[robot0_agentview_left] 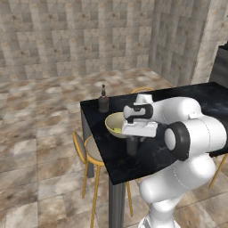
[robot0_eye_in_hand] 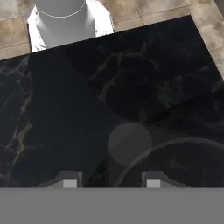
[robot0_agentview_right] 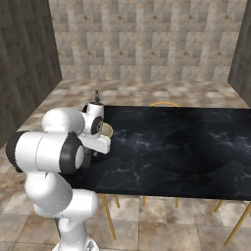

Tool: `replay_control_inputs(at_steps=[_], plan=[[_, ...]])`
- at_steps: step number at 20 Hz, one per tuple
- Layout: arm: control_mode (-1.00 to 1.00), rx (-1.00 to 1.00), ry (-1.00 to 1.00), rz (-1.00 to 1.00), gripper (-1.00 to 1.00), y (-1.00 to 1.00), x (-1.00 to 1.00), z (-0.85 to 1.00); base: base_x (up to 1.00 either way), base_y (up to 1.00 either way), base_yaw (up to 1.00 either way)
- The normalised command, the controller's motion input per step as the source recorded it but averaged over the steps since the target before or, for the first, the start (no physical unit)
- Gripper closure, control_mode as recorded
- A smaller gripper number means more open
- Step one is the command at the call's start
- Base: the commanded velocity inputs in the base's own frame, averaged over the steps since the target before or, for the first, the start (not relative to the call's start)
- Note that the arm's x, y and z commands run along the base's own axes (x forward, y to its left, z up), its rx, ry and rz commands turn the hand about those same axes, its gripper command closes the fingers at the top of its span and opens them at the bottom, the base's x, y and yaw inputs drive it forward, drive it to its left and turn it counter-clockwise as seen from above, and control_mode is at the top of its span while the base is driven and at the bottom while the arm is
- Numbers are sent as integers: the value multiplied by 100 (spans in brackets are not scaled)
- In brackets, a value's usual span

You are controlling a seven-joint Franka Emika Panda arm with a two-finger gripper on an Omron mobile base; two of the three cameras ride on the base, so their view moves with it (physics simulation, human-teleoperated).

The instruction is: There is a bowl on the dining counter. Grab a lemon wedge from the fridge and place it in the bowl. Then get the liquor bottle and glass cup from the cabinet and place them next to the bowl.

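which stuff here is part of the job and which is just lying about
Job: bowl with lemon wedge in it, liquor bottle, glass cup under the hand, dining counter.
Lying about: stools.

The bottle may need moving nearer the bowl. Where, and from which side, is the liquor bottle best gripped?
Probably on the liquor bottle, its squat round body, coming down from above astride the neck: it stands upright, the thin neck offers little hold, and the bowl crowds one side.
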Motion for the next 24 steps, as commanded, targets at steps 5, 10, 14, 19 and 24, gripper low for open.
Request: replay_control_inputs(at_steps=[5,10,14,19,24], plan=[[-100,0,-3,0,-100,0,-14,0,0,0,0],[-100,0,-6,0,-100,0,-28,26,0,0,0],[-100,0,-14,0,-100,0,-38,56,0,0,0],[-100,0,-11,0,-100,0,-20,71,0,0,0],[-100,0,-10,0,-100,0,-35,60,0,0,0]])
